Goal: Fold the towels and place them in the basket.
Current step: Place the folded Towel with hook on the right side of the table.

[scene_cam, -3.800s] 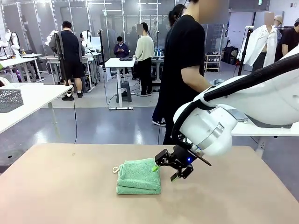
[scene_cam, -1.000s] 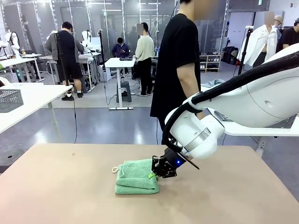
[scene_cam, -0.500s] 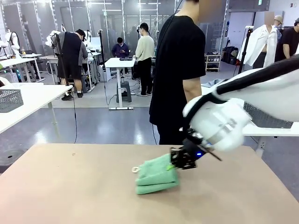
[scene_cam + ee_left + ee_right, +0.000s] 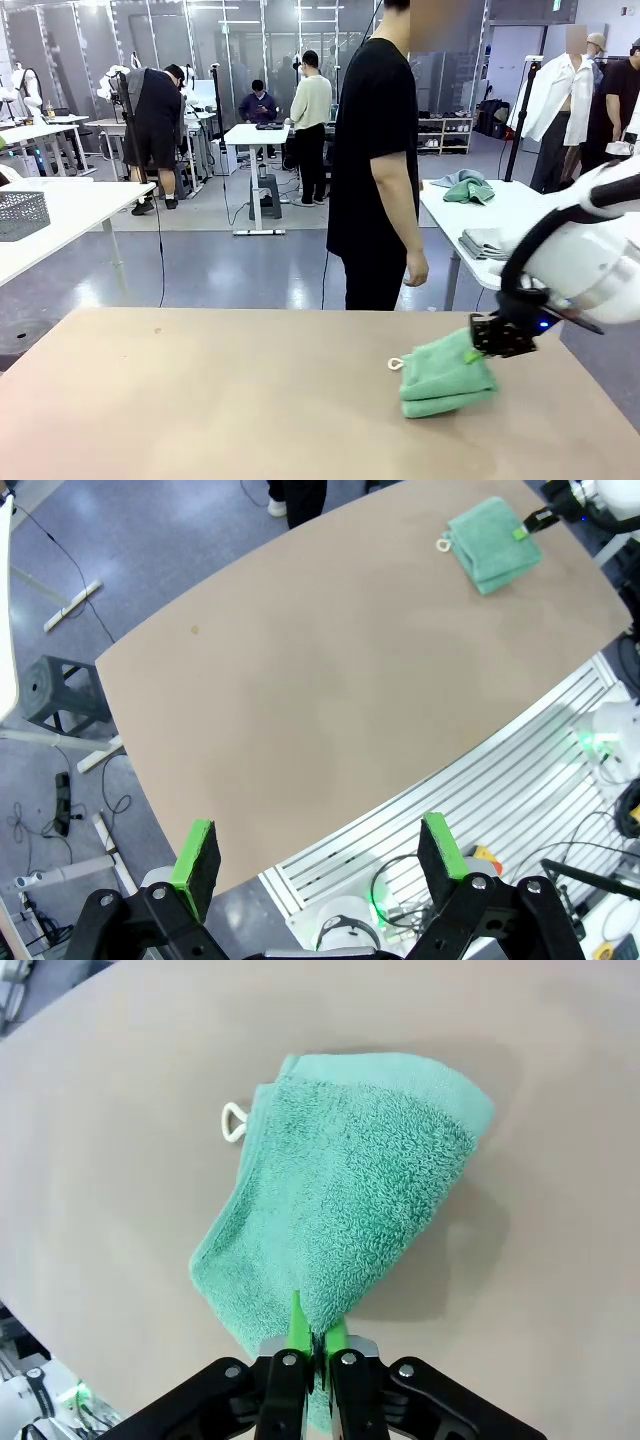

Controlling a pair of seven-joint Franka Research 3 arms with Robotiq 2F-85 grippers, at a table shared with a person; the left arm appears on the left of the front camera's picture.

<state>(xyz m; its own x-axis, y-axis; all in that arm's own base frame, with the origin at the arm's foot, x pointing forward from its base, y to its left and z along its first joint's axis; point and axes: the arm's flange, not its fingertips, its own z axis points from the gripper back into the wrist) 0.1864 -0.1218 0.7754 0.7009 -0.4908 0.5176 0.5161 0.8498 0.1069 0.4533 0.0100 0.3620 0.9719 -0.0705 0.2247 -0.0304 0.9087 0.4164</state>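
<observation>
- The right hand is pinching shut on one edge of the folded towel. In the right wrist view its green pads are pressing together with only cloth between them.
- The towel is stretching straight away from this hand, its long axis running on from the fingers. Its white loop is sitting at a far corner, off to one side.
- In the front view the pinched edge is riding higher than the rest, so the bundle is tilting. The low end seems to be resting on the worktop, though I cannot tell whether it is touching or just clear.
- The towel is lying toward the right side of the worktop, near the person standing at the far edge.
- The left hand is hanging wide open and holding nothing, well apart from the towel.
- The right arm is therefore far nearer. In any carry to the basket, I judge that the hanging layers are likely to sag open.
</observation>
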